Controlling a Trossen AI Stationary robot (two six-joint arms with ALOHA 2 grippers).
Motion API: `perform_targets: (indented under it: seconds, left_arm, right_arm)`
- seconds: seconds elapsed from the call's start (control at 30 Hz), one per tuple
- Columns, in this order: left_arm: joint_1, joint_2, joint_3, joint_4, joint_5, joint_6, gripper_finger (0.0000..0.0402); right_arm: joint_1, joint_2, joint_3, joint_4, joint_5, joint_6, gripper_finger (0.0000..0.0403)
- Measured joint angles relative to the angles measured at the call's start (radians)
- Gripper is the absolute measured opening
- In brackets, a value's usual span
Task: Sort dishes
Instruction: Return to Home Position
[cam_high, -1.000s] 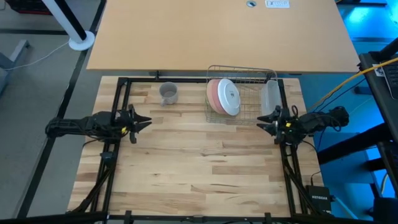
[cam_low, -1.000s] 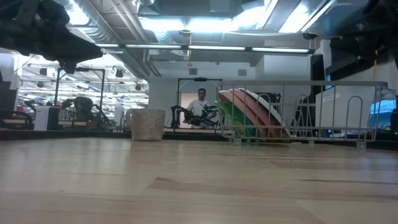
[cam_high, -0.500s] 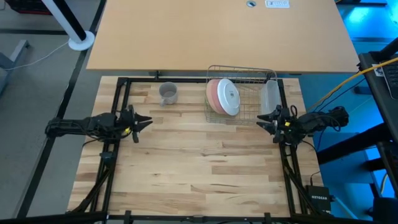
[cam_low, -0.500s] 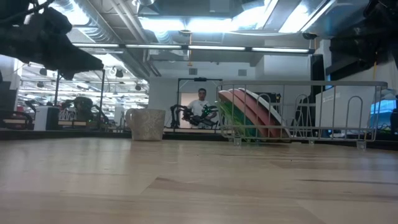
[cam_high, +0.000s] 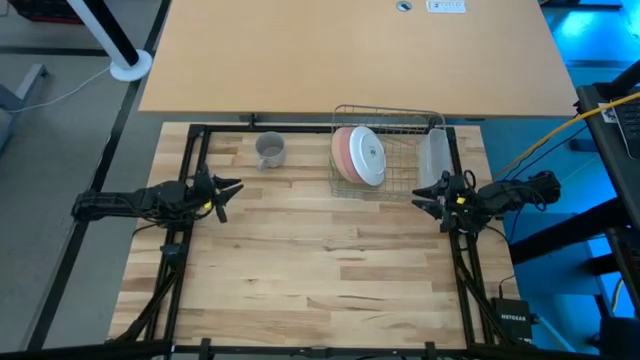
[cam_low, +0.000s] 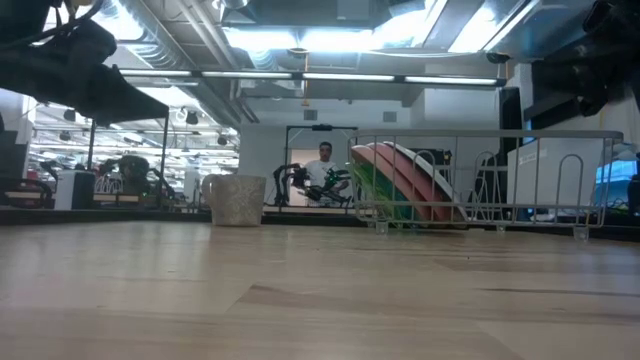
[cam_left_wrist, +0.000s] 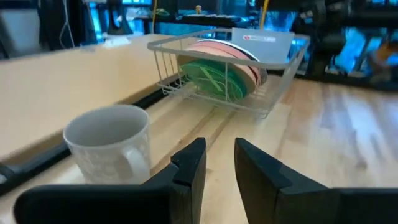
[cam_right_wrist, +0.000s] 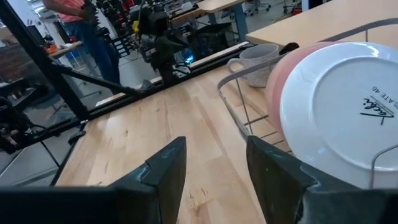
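From above, I see my left pincer (cam_high: 232, 188) at the left edge of the wooden surface (cam_high: 320, 270), fingers spread a little and holding nothing. My right pincer (cam_high: 420, 197) sits at the right edge, also parted and empty. The broad middle and near part of the surface between them is bare. The grey cup (cam_high: 270, 150) stands alone near the far edge, left of the wire dish rack (cam_high: 385, 112). In the rack the white plate (cam_high: 368, 157) leans against the pink plate (cam_high: 343, 150). A translucent tub (cam_high: 434, 158) stands inside the rack at its right end, close to my right pincer.

At surface level, open wood runs to the far edge, where the cup stands left of the rack. The green plate (cam_low: 368, 190) shows tilted at the left of the stack. A person (cam_low: 322, 165) stands far behind.

My left wrist view shows a narrow gap between the two fingers, nothing in it, with the cup close ahead and the rack farther on.

My right wrist view shows a wider gap, empty. The white plate's underside is close on one side, and clear surface lies ahead.
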Motion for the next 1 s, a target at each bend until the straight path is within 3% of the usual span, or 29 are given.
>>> perform_targets:
  seconds: [0.2, 0.43, 0.7, 1.0]
  left_arm:
    - [0.000, 0.000, 0.000, 0.000, 0.000, 0.157, 0.0076]
    - [0.000, 0.000, -0.001, 0.000, 0.001, 0.174, 0.0076]
    - [0.000, 0.000, -0.001, -0.001, 0.001, 0.174, 0.0076]
    - [0.000, 0.000, -0.001, -0.001, 0.001, 0.173, 0.0076]
  right_arm:
    - [0.000, 0.000, 0.000, 0.002, 0.024, -0.002, 0.0172]
    - [0.000, 0.000, 0.000, 0.002, 0.050, -0.026, 0.0172]
    - [0.000, 0.000, 0.000, 0.002, 0.175, -0.050, 0.0172]
    - [0.000, 0.000, 0.000, 0.001, 0.117, -0.050, 0.0172]
